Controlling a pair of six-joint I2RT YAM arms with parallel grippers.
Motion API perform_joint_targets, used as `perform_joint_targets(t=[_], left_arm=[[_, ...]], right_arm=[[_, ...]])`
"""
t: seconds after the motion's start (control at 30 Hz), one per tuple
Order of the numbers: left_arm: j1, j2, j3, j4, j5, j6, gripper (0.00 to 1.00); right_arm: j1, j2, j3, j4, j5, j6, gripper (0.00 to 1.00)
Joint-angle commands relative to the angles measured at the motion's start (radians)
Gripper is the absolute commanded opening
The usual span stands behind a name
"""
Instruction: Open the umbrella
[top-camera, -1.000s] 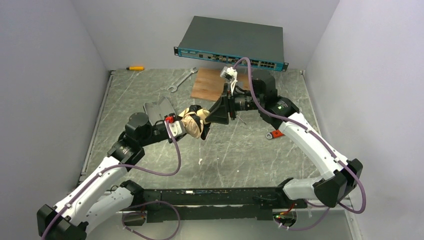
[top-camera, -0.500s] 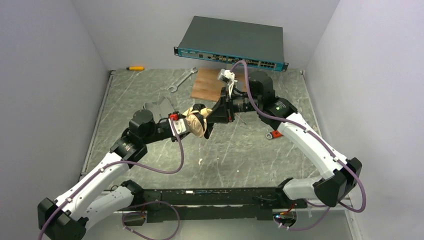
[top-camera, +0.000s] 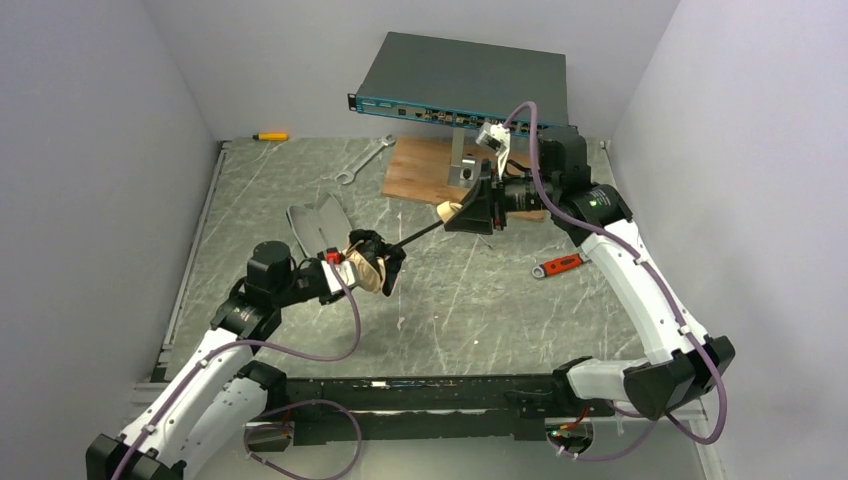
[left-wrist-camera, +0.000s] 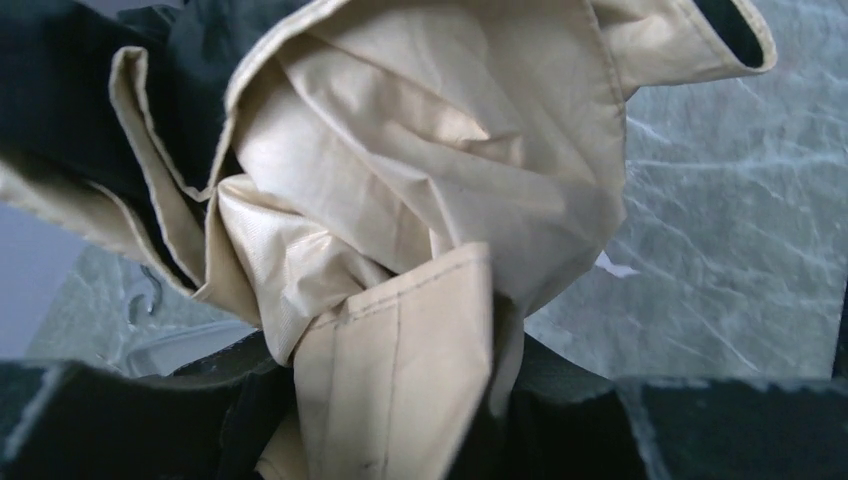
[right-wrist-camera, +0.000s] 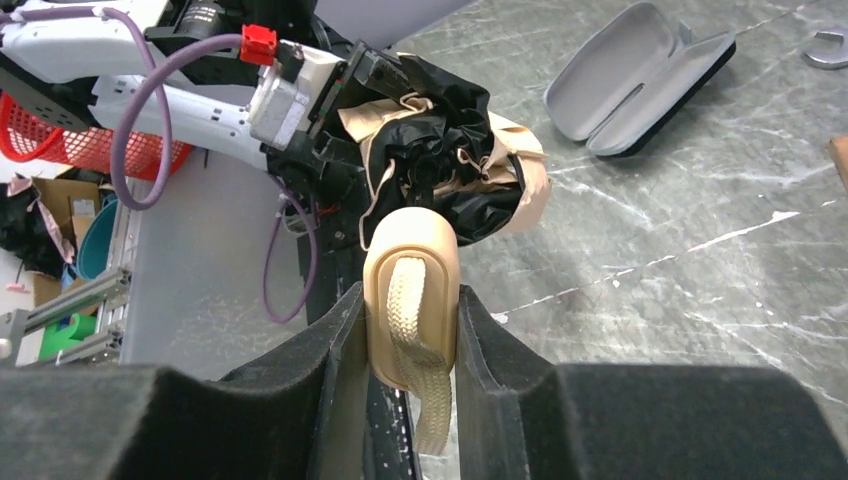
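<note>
The umbrella (top-camera: 372, 262) is a crumpled cream-and-black bundle held above the table, left of centre. My left gripper (top-camera: 350, 270) is shut on its fabric, and cream folds (left-wrist-camera: 400, 200) fill the left wrist view above that gripper (left-wrist-camera: 400, 410). A thin dark shaft (top-camera: 415, 234) runs up and right to the beige handle (top-camera: 449, 209). My right gripper (top-camera: 460, 212) is shut on that handle (right-wrist-camera: 410, 280), its jaws pressed to both sides, with a woven strap (right-wrist-camera: 425, 400) hanging between them. The canopy (right-wrist-camera: 450, 170) stays folded.
A dark-grey network switch (top-camera: 465, 80) leans at the back wall above a wooden board (top-camera: 420, 165). A silver wrench (top-camera: 362, 160), a yellow screwdriver (top-camera: 268, 136), an open grey glasses case (top-camera: 318, 222) and a red-handled wrench (top-camera: 558, 265) lie on the marble table (top-camera: 470, 310).
The arms have drawn apart. The right gripper went back and right with the handle, the left came nearer and left with the bundle, and the shaft now shows between them.
</note>
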Motion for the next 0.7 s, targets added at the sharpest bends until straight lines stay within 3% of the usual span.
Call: perform_joint_targets(t=[0.0, 0.13, 0.17, 0.23, 0.3, 0.53, 0.67], left_arm=[[0.002, -0.025, -0.013, -0.054, 0.082, 0.100, 0.00], [0.002, 0.017, 0.057, -0.018, 0.110, 0.014, 0.00], [0.002, 0.029, 0.075, 0.001, 0.103, -0.030, 0.00], [0.003, 0.055, 0.109, 0.040, 0.087, -0.131, 0.00], [0.004, 0.074, 0.134, 0.090, 0.073, -0.240, 0.00], [0.005, 0.127, 0.193, 0.135, 0.095, -0.466, 0.00], [0.005, 0.161, 0.216, 0.106, 0.124, -0.472, 0.00]], right_arm=[[-0.017, -0.039, 0.039, 0.030, 0.010, -0.054, 0.00], [-0.016, -0.033, 0.014, 0.041, 0.019, -0.034, 0.00], [-0.017, -0.032, 0.012, 0.067, 0.042, 0.022, 0.07], [-0.031, -0.032, 0.015, 0.114, 0.119, 0.113, 0.64], [-0.057, -0.047, 0.008, 0.178, 0.213, 0.196, 0.99], [-0.170, -0.119, -0.079, 0.331, 0.340, 0.393, 1.00], [-0.191, -0.178, -0.106, 0.280, 0.388, 0.343, 1.00]])
